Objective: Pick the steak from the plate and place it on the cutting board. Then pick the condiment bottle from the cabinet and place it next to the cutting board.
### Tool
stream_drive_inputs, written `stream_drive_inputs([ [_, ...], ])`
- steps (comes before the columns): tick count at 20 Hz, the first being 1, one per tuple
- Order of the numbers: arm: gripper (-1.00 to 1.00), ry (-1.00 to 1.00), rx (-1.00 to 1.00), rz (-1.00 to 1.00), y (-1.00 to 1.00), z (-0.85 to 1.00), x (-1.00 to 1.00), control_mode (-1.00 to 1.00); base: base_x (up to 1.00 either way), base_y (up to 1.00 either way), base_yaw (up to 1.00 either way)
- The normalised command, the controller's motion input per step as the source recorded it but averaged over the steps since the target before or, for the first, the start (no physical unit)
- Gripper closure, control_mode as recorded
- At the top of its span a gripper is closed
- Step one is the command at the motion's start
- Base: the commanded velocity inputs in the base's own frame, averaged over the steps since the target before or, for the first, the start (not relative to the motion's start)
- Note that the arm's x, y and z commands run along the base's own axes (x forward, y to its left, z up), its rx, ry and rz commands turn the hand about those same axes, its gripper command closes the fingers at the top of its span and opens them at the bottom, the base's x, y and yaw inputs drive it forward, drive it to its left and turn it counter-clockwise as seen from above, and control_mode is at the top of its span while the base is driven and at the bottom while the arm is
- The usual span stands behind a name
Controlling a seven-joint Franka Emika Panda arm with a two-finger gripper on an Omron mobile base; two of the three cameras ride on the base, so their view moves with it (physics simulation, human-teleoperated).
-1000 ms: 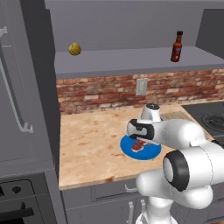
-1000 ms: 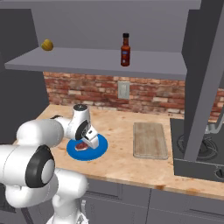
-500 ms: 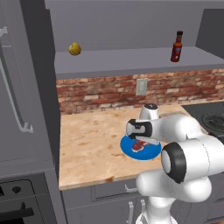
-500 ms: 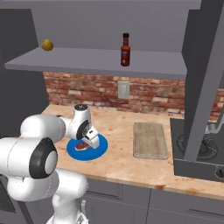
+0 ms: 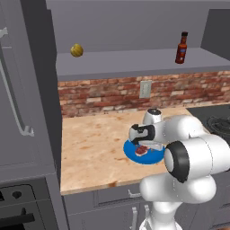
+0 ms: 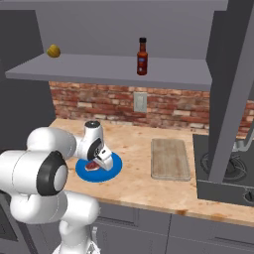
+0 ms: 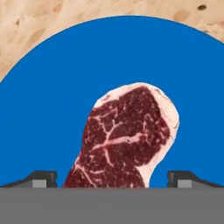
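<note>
Counter [image 6: 144, 186] carrying cutting board [image 6: 170, 158], bare, well apart from plate [image 6: 115, 167]. Steak [image 7: 127, 140] lying on plate, flanked by fingers [image 7: 41, 178] spread wide, gripping nothing. First pick in hand; next: lower, close on steak, lift.

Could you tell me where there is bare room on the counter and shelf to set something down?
Free patches: the whole cutting board, the counter from the plate to the tall grey unit, the strip between plate and board, and the shelf between the yellow fruit and the condiment bottle. Crowded: the plate, holding the steak under the open gripper.
</note>
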Motion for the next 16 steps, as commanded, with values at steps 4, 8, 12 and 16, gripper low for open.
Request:
stream_drive_inputs([
  [4,-1.00,0.00,0.00,0.00,0.00,-0.15,0.03,-1.00,0.00,0.00,0.00],
  [8,-1.00,0.00,0.00,0.00,0.00,-0.14,0.05,-1.00,0.00,0.00,0.00],
  [12,-1.00,0.00,0.00,0.00,0.02,-0.13,0.06,-1.00,0.00,0.00,0.00],
  [16,-1.00,0.00,0.00,0.00,0.04,-0.15,0.04,-1.00,0.00,0.00,0.00],
])
